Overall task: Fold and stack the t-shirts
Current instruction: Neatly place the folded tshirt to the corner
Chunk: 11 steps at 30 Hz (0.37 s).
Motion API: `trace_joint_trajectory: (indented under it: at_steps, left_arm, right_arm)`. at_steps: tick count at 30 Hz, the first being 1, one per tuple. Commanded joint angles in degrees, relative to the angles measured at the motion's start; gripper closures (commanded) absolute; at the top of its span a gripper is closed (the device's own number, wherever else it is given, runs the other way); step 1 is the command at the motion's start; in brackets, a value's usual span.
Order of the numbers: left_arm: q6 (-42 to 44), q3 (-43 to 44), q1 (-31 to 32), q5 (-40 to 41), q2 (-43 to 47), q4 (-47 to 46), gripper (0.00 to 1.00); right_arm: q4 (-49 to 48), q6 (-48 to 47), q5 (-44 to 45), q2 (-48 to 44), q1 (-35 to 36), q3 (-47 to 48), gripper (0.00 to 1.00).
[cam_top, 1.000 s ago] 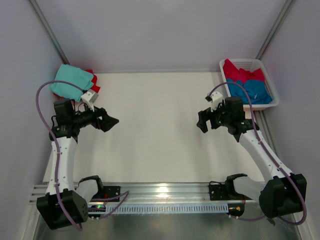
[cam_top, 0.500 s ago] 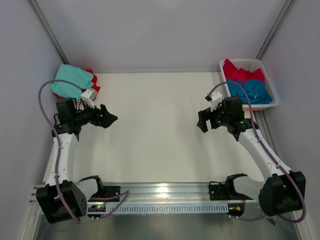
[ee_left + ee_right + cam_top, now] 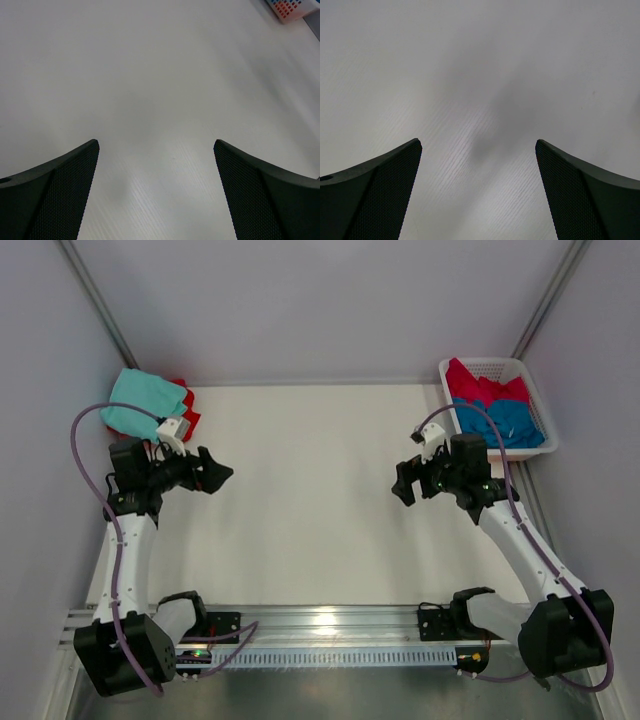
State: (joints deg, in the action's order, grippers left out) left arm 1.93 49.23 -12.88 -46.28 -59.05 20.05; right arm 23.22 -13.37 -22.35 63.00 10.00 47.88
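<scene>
Your left gripper (image 3: 222,476) hung with its jaws spread wide, holding nothing and touching nothing, over the white table (image 3: 310,450) (its wrist view showed bare tabletop and a corner of the basket). Its arm rose from the near-left base, with the forearm pointing right toward the middle. Your right gripper (image 3: 400,487) was spread just as wide and empty, its forearm reaching left from the near-right base. At the far-left corner, behind the left arm, the mint-teal t-shirt (image 3: 145,403) lay on the red t-shirt (image 3: 191,418). The crimson-pink t-shirt (image 3: 478,383) and blue t-shirt (image 3: 508,423) lay crumpled in the basket (image 3: 485,361) at the far right.
</scene>
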Motion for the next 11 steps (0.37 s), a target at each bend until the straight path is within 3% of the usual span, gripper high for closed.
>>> trace_joint_trajectory:
  at_steps: [1,11]
  left_arm:
    - [-0.9,-0.4,-0.3,-1.7,1.2,-3.1,0.01]
    - [-1.0,-0.7,-0.3,-1.9,0.7,-3.5,0.01]
  right_arm:
    - [-1.0,0.0,-1.4,-2.1,-0.2,0.8,0.01]
    - [-1.0,-0.2,-1.5,-2.2,-0.2,0.7,0.01]
